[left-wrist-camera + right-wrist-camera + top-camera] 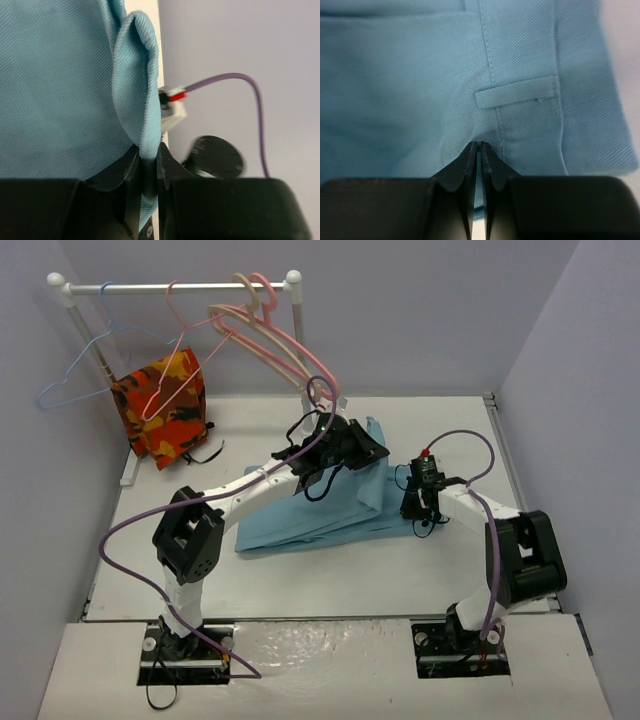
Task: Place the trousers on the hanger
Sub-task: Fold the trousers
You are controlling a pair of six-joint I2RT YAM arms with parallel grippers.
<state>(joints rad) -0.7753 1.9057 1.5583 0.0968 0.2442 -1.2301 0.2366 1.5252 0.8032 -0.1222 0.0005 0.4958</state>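
The trousers (320,515) lay in loose folds on the middle of the desk (300,580), long, wrinkled and plainly soft. They looked light and limp: a twill weave with some tooth to it, unlikely to slip from a firm pinch but sure to sag and swing from wherever they were lifted. The stitched waistband, thicker than the rest, seemed the soundest place to take hold.

The left claw (149,155) sat at the garment's one o'clock edge, its jaws drawn narrow on a raised fold of cloth that stood up between them. The right claw (479,147) was at the three o'clock edge, jaws closed nearly together on a small pinch of fabric just below a belt loop (516,91) — creases ran in toward the tips, which suggested a true grip on the trousers rather than a miss.

The hanger (163,375), a thin salmon-pink wire triangle, hung from the rail (180,285) at about eleven o'clock from the trousers, well apart from them. Being wire, it would likely swing or tip if the cloth dragged on it.

No container showed anywhere — the rail carried other hangers, and a patterned cloth (160,405) hung below them, touching nothing of the task.
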